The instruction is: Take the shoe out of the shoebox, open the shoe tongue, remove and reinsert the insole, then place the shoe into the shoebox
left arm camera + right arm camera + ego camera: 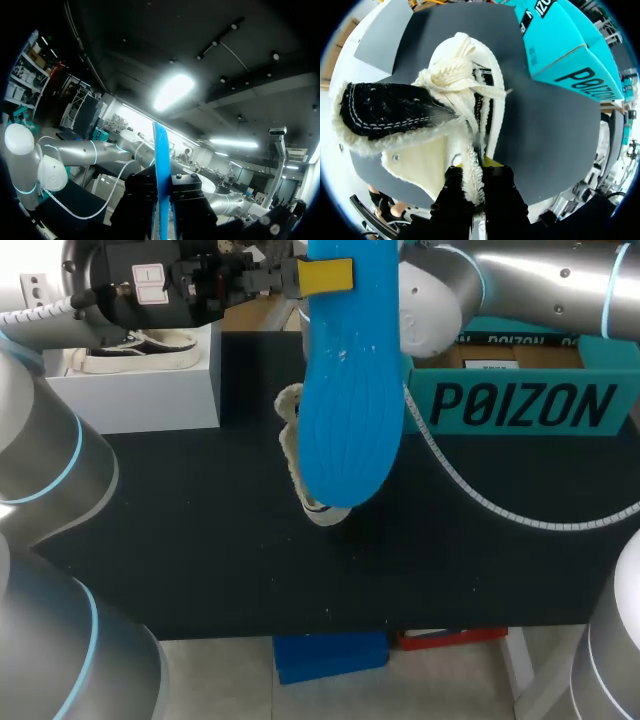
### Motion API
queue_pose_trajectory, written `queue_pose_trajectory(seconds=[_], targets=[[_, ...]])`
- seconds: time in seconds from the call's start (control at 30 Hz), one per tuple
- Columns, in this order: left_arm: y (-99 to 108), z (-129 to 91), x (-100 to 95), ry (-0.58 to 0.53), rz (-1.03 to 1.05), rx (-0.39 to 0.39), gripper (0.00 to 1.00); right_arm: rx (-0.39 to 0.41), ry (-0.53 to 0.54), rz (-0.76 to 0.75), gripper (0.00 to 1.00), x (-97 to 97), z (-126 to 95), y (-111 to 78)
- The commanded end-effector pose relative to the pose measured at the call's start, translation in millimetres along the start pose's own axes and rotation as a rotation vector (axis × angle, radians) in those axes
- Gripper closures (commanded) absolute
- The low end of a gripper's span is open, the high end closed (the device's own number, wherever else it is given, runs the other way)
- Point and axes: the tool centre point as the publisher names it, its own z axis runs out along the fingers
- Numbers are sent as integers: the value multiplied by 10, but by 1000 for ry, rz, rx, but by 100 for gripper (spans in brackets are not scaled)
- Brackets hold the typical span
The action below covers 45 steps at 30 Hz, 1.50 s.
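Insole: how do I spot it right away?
Start at the black table. Over its middle, above the white shoe, the left gripper holds up a long flat piece. That is the insole: bright blue and foot-shaped, unlike the boxy teal shoebox.

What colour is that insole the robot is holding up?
The insole is bright blue; the head view shows it best.

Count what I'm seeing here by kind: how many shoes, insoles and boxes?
Shoes: 2 (cream shoe on the table, other shoe on the white box)
Insoles: 1 (blue insole, held up in the air)
Boxes: 2 (teal shoebox, white box)
Total: 5
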Motion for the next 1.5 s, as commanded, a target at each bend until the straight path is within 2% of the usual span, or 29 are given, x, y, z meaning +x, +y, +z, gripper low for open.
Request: queue_pose_trajectory(seconds=[0.03, 0.43, 0.6, 0.63, 0.67, 0.7, 0.73, 0.87, 0.93, 1.03, 1.1, 1.3, 1.4, 1.43, 1.5], targets=[[-5, 13, -3, -2, -2, -3, 100, 1, -6, -17, 100, 79, 130, 4], [-5, 13, -3, -2, -2, -3, 100, 38, 12, 15, 100, 87, 491, -16], [-5, 13, -3, -2, -2, -3, 100, 32, 4, 29, 99, -3, 589, -21], [-5, 13, -3, -2, -2, -3, 100, 28, 4, 34, 92, -39, 599, -15], [-5, 13, -3, -2, -2, -3, 100, 24, -4, 41, 79, -75, 603, -12], [-5, 13, -3, -2, -2, -3, 100, 24, -8, 47, 58, -105, 598, -12], [-5, 13, -3, -2, -2, -3, 100, 19, -13, 52, 0, -133, 584, -13], [-5, 13, -3, -2, -2, -3, 100, -12, 11, 68, 0, -235, 454, -19], [-5, 13, -3, -2, -2, -3, 100, -25, 70, 75, 0, -269, 355, -24], [-5, 13, -3, -2, -2, -3, 100, -41, 212, 82, 0, -321, 184, -26], [-5, 13, -3, -2, -2, -3, 100, -28, 296, 77, 0, -328, 110, -31], [-5, 13, -3, -2, -2, -3, 100, -64, 594, 32, 0, -314, -181, -70], [-5, 13, -3, -2, -2, -3, 100, -136, 766, -11, 0, -306, -326, -79], [-5, 13, -3, -2, -2, -3, 100, -187, 814, -27, 0, -321, -411, -83], [-5, 13, -3, -2, -2, -3, 100, -213, 851, -28, 0, -335, -468, -82]])
